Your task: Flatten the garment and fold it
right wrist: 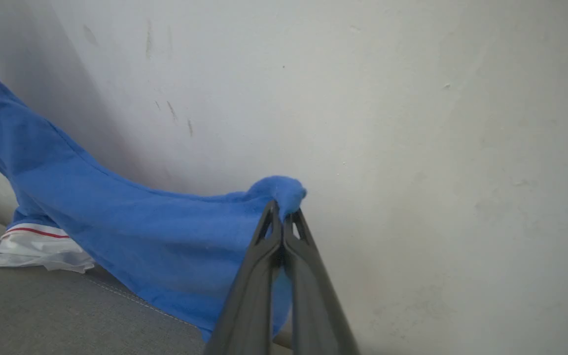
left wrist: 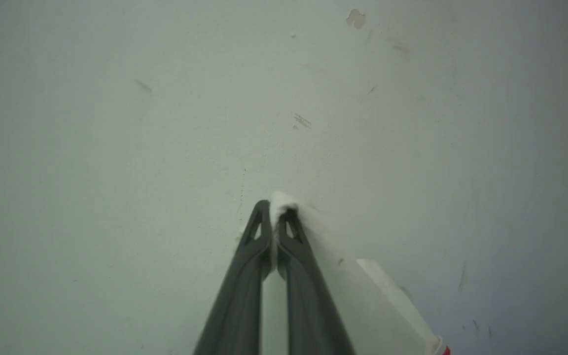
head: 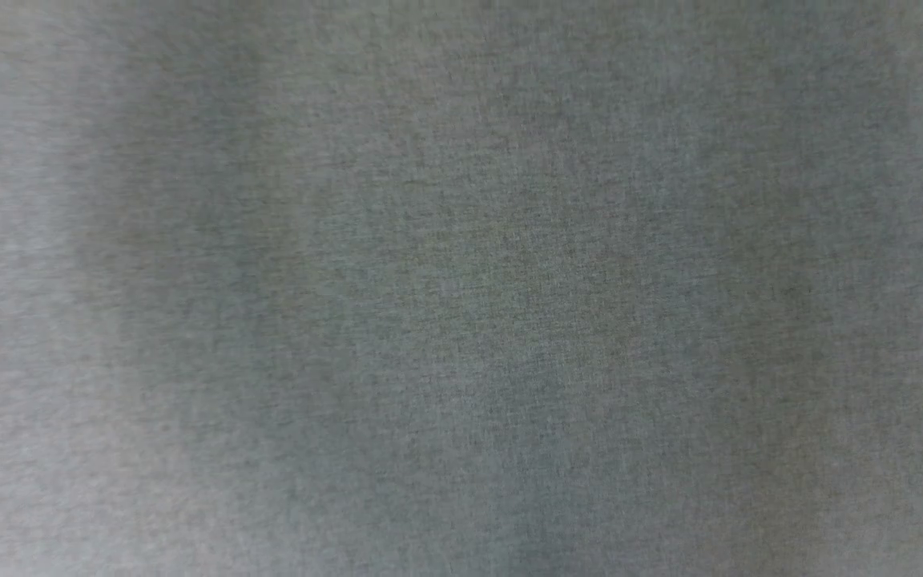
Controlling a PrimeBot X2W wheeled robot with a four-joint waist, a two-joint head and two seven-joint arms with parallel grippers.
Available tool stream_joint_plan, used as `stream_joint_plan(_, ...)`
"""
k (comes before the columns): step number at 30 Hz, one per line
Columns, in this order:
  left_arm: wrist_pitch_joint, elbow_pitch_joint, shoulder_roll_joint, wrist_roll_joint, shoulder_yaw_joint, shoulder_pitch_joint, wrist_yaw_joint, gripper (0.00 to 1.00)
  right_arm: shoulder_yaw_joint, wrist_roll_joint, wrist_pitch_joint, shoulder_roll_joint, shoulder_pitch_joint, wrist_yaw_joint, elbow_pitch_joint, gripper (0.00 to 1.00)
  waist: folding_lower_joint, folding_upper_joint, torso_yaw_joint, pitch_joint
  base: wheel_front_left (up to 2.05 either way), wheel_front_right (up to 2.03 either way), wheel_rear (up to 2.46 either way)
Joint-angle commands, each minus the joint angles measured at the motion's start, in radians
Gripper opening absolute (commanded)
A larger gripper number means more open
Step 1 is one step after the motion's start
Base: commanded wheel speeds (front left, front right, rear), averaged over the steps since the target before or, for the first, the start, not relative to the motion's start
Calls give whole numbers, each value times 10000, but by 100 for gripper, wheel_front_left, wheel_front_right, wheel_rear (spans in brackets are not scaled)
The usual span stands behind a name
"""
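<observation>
We have the shirt (right wrist: 141, 222) raised: left fingers (left wrist: 266, 212) pinch shut on its white sleeve (left wrist: 392, 305), right fingers (right wrist: 275, 217) on its blue part. Flattening is incomplete; no fold is made yet.

The garment (right wrist: 131, 231) is royal-blue jersey fabric, raised and spread, not flat. In the right wrist view the blue panel runs as a slack sheet from the upper left edge down to a bunched blue tuft; this tuft is clamped between the closed fingertips of the right gripper (right wrist: 282, 217); the lower blue edge drapes onto the grey cloth surface (right wrist: 42, 305); a crumpled white sleeve (right wrist: 37, 251) with a red stripe in its trim lies on that surface at lower left, beneath the blue panel. In the left wrist view a white tuft is clamped between the closed tips of the left gripper (left wrist: 275, 217); a white strip (left wrist: 387, 305) trails to the lower right, ending in red trim at the bottom edge.
</observation>
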Motion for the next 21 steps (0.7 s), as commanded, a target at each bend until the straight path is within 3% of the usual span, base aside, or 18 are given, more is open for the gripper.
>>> stream_joint_plan(1, 142, -733, 14, -284, 92, 864, 62, 0, 132, 453, 12, -427, 734, -9, -683, 0, 0, 1, 170, -816, 0, 0, 0)
stream_joint_plan(5, 690, -2751, 182, -685, 250, 3172, 497, 0, -36, 1290, 267, -1237, 2662, -9, -2256, 0, 0, 1, 298, -1634, 0, 0, 0)
stream_joint_plan(10, 1435, -5362, 523, -943, 440, 6683, 1331, 0, -1066, 1703, 705, -1766, 5509, -9, -3743, 0, 0, 1, 428, -2642, 0, 0, 0)
stream_joint_plan(16, 1958, -7510, 895, -790, 551, 10831, 2411, 0, -2684, 1577, 1092, -1342, 8588, -9, -5038, 0, 0, 1, 523, -3598, 0, 0, 0)
stream_joint_plan(21, 2105, -8167, 813, -1370, 377, 14057, 2769, 0, -3507, 1551, 1476, -647, 11057, -9, -5740, 0, 0, 1, 640, -4305, 0, 0, 0)
